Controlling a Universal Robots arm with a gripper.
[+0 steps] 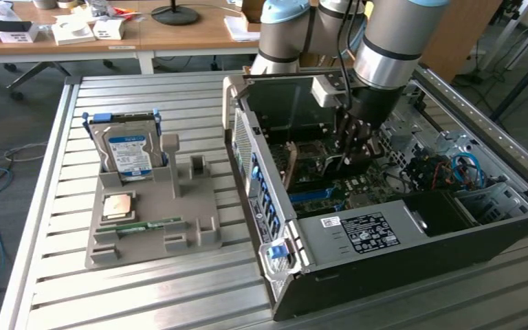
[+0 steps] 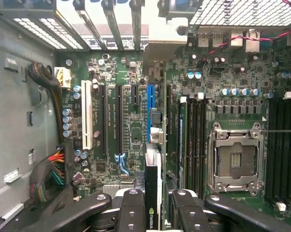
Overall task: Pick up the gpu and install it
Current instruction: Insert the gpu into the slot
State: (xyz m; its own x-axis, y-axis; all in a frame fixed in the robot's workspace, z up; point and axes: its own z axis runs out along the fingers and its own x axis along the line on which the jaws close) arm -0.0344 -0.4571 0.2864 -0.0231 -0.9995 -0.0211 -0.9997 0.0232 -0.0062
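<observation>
My one tool (image 2: pixel 157 195) grips the one gpu (image 2: pixel 152 181) inside the one computer case (image 1: pixel 411 275) at the exterior view's right; one hard drive (image 1: pixel 128 152) stands at that view's left.

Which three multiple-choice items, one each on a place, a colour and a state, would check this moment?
1. Where is the gripper? A over the hard drive; B inside the case; C over the desk.
2. What colour is the tray? A red; B yellow; C grey.
3. How is the gpu? A clamped in the gripper; B lying in the tray; C flat on the table.
Answers: B, the arm reaches down between the case walls, over the motherboard; C, the moulded tray is plain grey; A, the card stands edge-on between the fingers in the wrist view.
</observation>
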